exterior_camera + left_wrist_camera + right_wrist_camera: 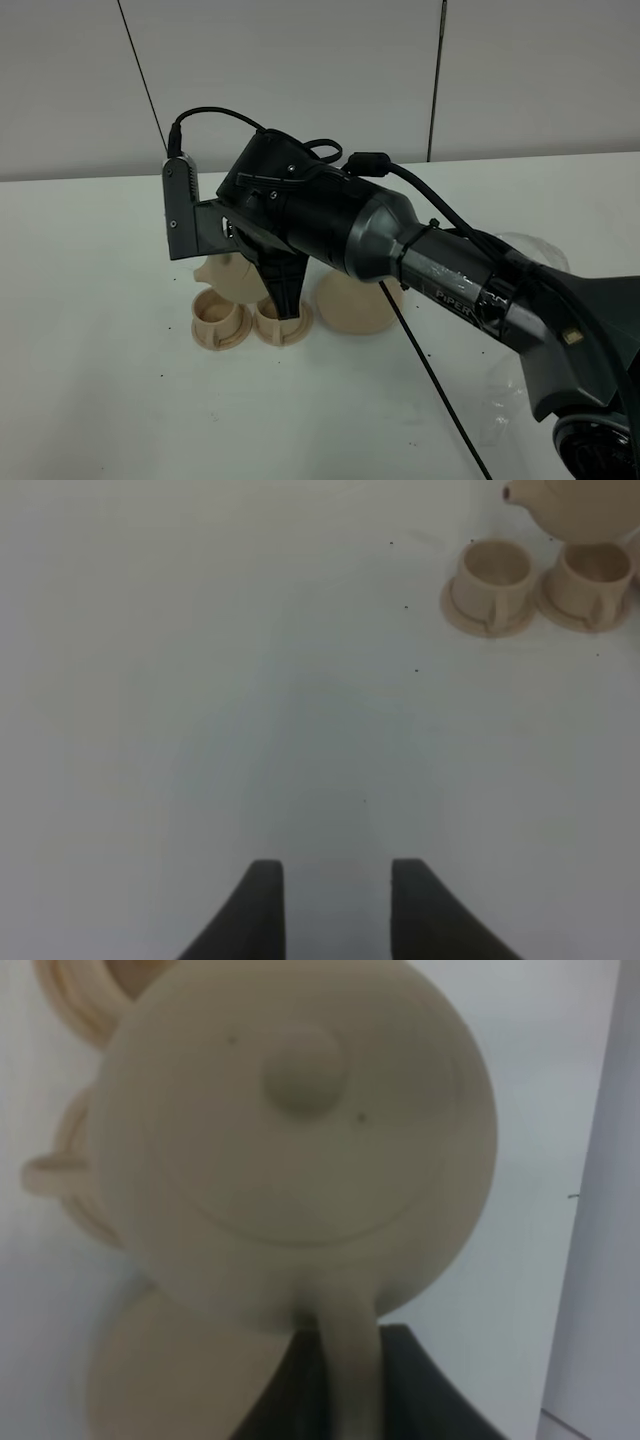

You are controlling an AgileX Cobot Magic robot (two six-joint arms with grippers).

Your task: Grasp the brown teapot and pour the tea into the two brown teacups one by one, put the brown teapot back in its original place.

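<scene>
The brown teapot [300,1150] hangs over the two brown teacups, its loop handle [345,1350] pinched in my right gripper [345,1395], which is shut on it. From the high camera the arm hides most of the teapot [225,272]; its spout sits above the left teacup [218,318], and a dark finger [283,288] stands in front of the right teacup [285,325]. The wider saucer [352,300], the original place, lies bare right of the cups. My left gripper [338,910] is open over bare table, far from the teacups [492,575] [590,580].
A black cable [430,370] runs across the white table [120,400] from the right arm. Some clear plastic [505,400] lies near the right arm's base. A grey wall stands behind the table.
</scene>
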